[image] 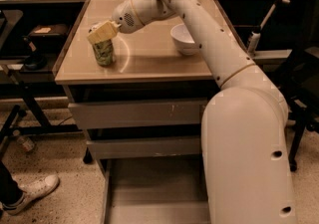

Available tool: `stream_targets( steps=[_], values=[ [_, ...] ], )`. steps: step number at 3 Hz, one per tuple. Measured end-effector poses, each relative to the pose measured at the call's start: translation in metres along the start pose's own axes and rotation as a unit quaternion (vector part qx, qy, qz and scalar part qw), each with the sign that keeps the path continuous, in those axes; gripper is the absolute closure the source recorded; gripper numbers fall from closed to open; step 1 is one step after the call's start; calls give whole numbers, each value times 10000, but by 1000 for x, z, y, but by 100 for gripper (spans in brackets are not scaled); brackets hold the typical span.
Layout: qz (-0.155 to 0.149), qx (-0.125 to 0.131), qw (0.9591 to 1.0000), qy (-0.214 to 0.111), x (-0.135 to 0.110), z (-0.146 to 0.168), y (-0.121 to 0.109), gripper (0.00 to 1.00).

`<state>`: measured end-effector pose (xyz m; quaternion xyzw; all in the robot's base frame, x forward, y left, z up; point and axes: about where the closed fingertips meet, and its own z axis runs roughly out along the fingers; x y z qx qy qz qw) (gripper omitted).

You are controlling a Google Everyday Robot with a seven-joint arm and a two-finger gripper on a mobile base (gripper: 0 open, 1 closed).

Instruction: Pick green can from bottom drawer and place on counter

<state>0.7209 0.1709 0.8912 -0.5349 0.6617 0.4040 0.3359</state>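
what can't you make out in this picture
Camera view:
green can: top hidden by the gripper sitting over it on the counter.
bottom drawer: right side hidden by the robot arm, front cut by the lower edge.
white bowl: right rim hidden behind the arm.

Arm (199,29) outstretched; jaws ahead, tipped downward
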Motion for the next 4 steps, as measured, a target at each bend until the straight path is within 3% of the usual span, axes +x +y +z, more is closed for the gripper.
stream_targets(
  steps=[2, 3, 4],
  values=[
    [0, 0, 10000, 0, 0, 0, 0, 12],
    [0, 0, 10000, 0, 0, 0, 0, 0],
    [0, -1, 10000, 0, 0, 0, 0, 0]
  ],
)
